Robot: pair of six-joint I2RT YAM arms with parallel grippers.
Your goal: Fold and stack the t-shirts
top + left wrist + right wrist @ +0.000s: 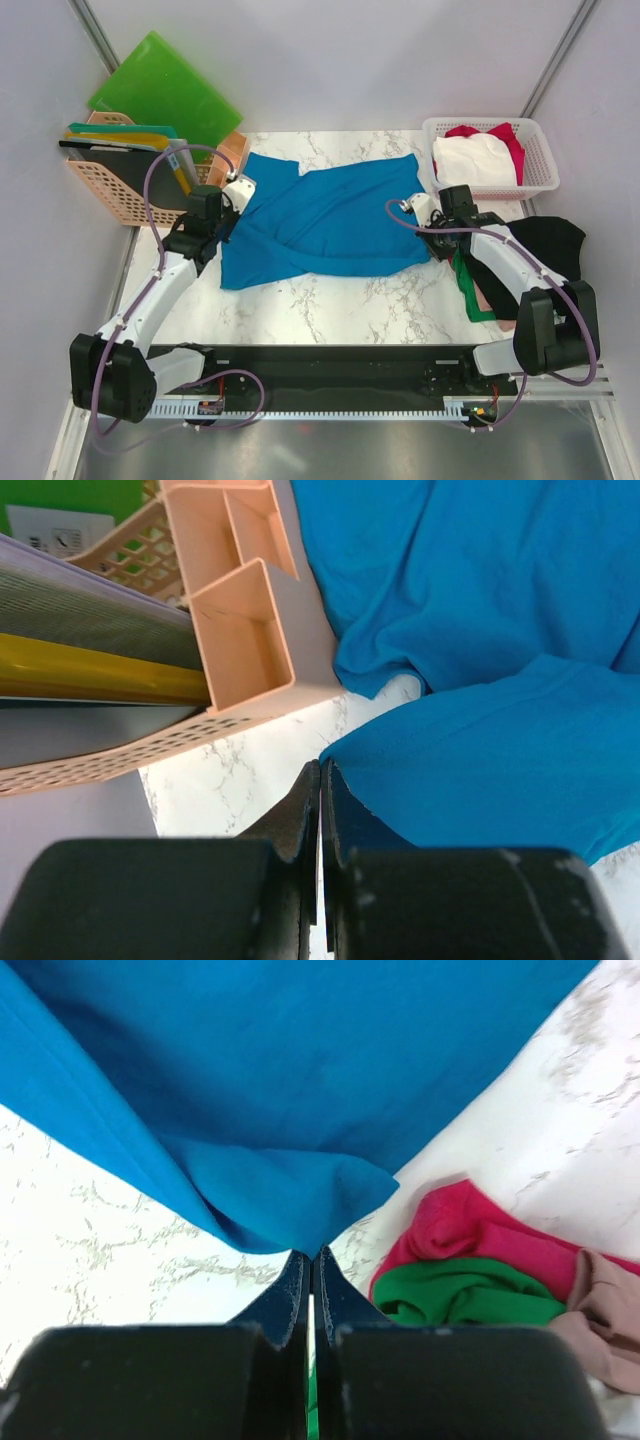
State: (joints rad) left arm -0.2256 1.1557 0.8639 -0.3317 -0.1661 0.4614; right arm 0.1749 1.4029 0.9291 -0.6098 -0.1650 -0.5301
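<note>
1. blue t-shirt (330,225): rumpled, spread across mid-table.
2. left gripper (320,772): pinched closed on its left edge.
3. right gripper (312,1258): pinched closed on its right edge, near red t-shirt (450,1225) and green t-shirt (460,1295).

Bright blue t-shirt (330,220); white-grey marbled table (340,300); peach basket (105,195); green folder (165,90).

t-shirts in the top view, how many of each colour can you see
blue t-shirt: 1
white t-shirt: 1
red t-shirt: 2
black t-shirt: 1
green t-shirt: 1
pale pink t-shirt: 1
total: 7
</note>
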